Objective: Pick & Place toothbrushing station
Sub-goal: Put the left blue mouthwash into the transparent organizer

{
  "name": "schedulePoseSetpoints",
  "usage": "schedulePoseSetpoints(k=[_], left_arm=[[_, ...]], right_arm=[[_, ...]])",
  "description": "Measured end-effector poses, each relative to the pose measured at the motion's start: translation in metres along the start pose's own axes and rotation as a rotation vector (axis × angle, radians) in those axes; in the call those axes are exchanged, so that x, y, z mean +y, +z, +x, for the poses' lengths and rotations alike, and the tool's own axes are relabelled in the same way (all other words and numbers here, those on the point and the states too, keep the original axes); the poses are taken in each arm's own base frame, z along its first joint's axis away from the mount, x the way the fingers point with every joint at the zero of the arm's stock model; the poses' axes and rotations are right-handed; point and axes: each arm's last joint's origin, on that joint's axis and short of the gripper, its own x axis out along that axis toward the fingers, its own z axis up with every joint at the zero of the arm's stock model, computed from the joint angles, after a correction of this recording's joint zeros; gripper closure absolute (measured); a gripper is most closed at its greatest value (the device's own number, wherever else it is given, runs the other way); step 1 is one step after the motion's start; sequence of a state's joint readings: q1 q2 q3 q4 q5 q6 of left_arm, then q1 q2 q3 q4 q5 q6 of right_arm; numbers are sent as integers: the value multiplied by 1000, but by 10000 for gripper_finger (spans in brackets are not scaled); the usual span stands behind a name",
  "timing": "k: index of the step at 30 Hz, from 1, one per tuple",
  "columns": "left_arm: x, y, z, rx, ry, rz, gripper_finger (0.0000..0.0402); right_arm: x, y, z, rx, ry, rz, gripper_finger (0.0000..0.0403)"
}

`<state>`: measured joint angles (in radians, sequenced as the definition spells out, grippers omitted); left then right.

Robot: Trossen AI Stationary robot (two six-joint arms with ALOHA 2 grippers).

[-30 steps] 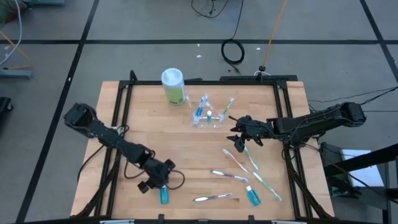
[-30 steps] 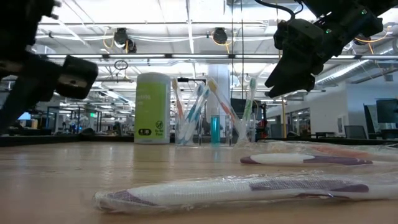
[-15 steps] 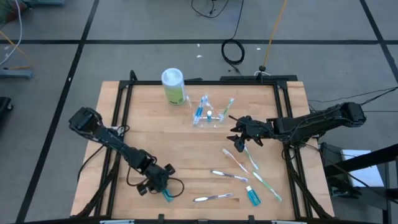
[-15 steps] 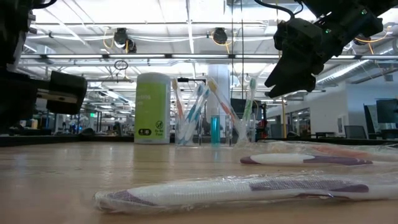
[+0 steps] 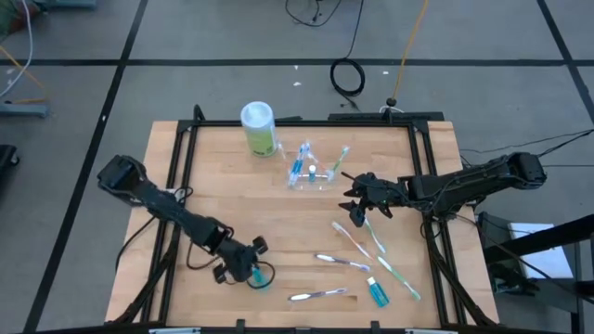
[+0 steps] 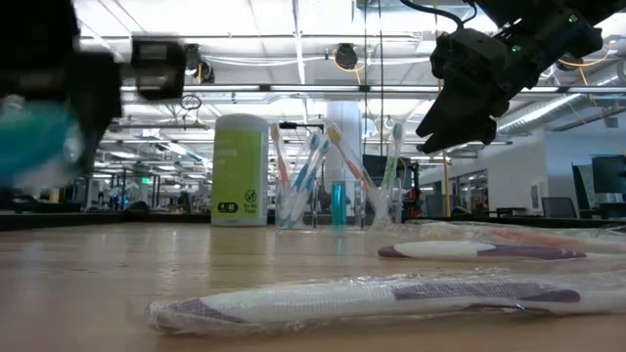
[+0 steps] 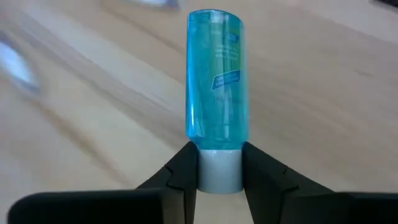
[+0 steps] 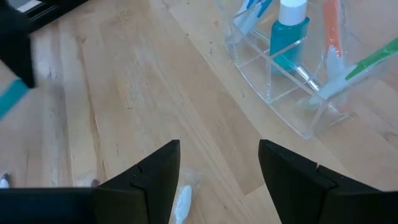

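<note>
My left gripper (image 5: 251,273) is near the table's front left, shut on a small blue tube (image 7: 214,81) with a white cap. The tube shows as a blur in the low view (image 6: 34,147). My right gripper (image 8: 221,177) hovers open at the table's right of middle (image 5: 357,206), with nothing between its fingers. Beyond it a clear plastic cup (image 5: 311,172) stands on its base, holding toothbrushes and a blue tube (image 8: 287,43). Wrapped toothbrushes (image 5: 342,262) and another blue tube (image 5: 377,292) lie flat on the table at the near right. My left gripper pinches the tube's white cap (image 7: 219,169) between its two fingers. The fingers slant down from the table's left. The tube's blue body sticks out past the fingertips in line with them, lifted clear of the table.
A green canister with a white lid (image 5: 259,127) stands at the far side, left of the cup. More wrapped toothbrushes (image 5: 320,295) (image 5: 376,239) lie between the two grippers and the near edge. A black frame runs along the table's edges (image 5: 176,186).
My left gripper dipped toward the table's near edge, shut on the cap of the tube lying there, then rose and rolled. The tube has left the table, swung round, and now hangs a little to the right of where it lay.
</note>
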<state>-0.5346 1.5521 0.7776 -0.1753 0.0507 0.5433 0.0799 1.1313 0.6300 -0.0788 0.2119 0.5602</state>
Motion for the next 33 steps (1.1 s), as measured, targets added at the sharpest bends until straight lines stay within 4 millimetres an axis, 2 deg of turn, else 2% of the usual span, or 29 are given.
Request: schedulePoseSetpoints(k=[3,8,11,16,22,28,33], left_arm=[[18,11,-12,52,189,117,303],[52,23,-30,240,474,330,303],[74,21,-38,359,561,446,303],[104,12,-51,483,599,632,304],[128,-5,-60,528,646,588,304],[136,-14,-60,511,653,511,304],[139,-18,-62,513,651,484,304]], right_arm=[[-1,1,0,-20,-32,-17,192],[-3,3,0,-52,-67,-27,192],[-1,6,0,-82,-54,-24,192],[7,15,8,-173,40,-56,193],[25,26,24,-316,273,-151,193],[30,21,54,-401,287,-200,193],[29,15,66,-404,266,-197,193]])
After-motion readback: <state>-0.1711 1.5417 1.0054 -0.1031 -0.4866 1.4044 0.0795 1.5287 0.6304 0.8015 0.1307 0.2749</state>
